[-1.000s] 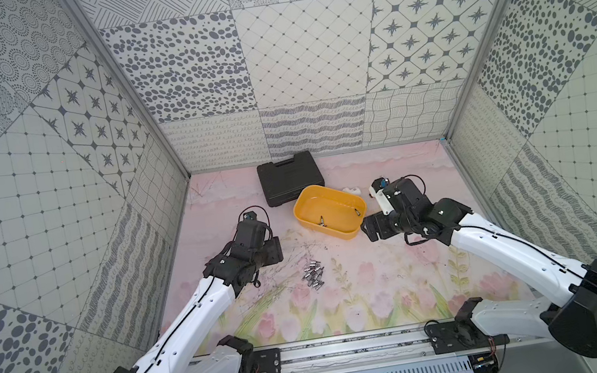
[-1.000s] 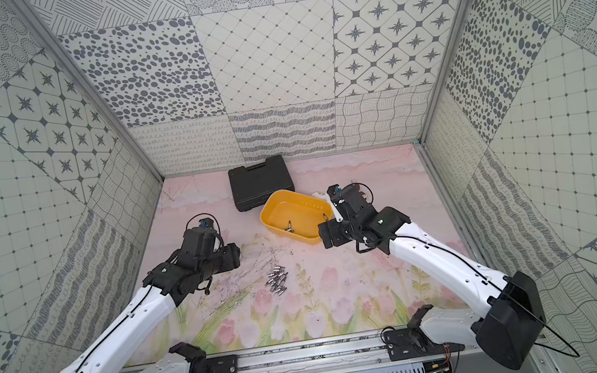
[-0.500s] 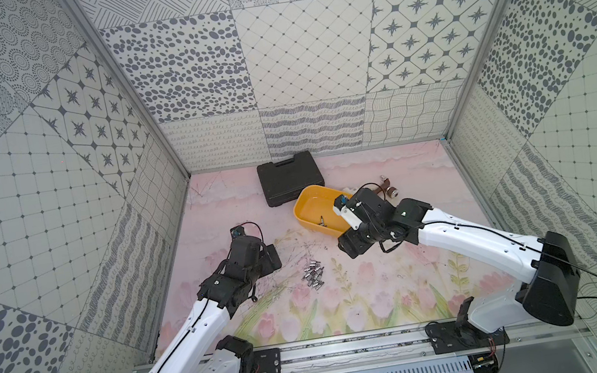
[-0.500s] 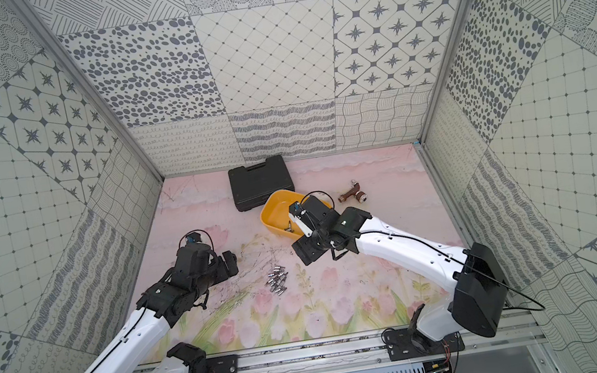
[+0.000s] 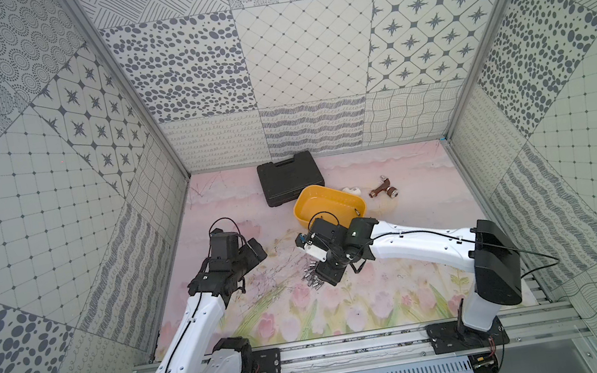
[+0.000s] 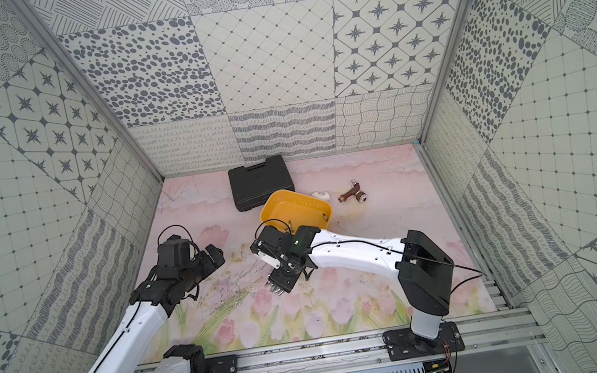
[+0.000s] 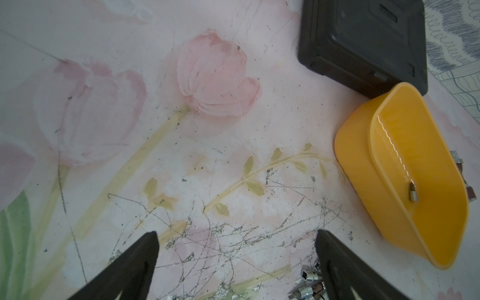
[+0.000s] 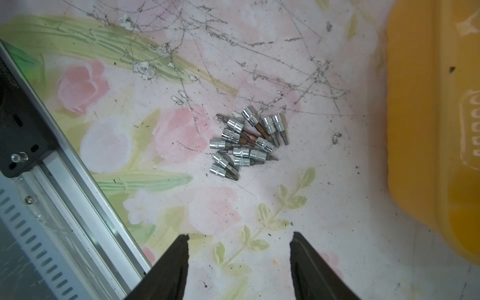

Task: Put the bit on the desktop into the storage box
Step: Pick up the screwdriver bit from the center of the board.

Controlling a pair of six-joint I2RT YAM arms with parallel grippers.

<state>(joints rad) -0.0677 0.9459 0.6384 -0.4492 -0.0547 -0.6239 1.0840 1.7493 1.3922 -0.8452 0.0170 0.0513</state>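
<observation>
A pile of several small silver bits [image 8: 246,145] lies on the flowered desktop, seen in both top views [image 5: 312,275] [image 6: 275,289]. My right gripper [image 8: 240,236] hovers right over the pile, jaws open and nothing between them; its black body [image 5: 329,271] hides part of the pile from above. The storage box [image 5: 315,203] [image 6: 292,206], a shallow yellow tray, sits just behind the right wrist, and some bits lie inside it. My left gripper [image 7: 236,233] [image 5: 254,250] is open and empty, to the left of the pile.
A black tool case [image 5: 290,180] [image 7: 363,39] stands behind the yellow tray. A brown metal fitting [image 5: 383,189] and a small white piece [image 5: 351,190] lie to the tray's right. The aluminium rail [image 8: 65,181] borders the desktop's front edge.
My right arm swung from beside the yellow tray to above the pile of bits, its jaws narrowing. The left arm pulled back from the pile and its jaws widened.
</observation>
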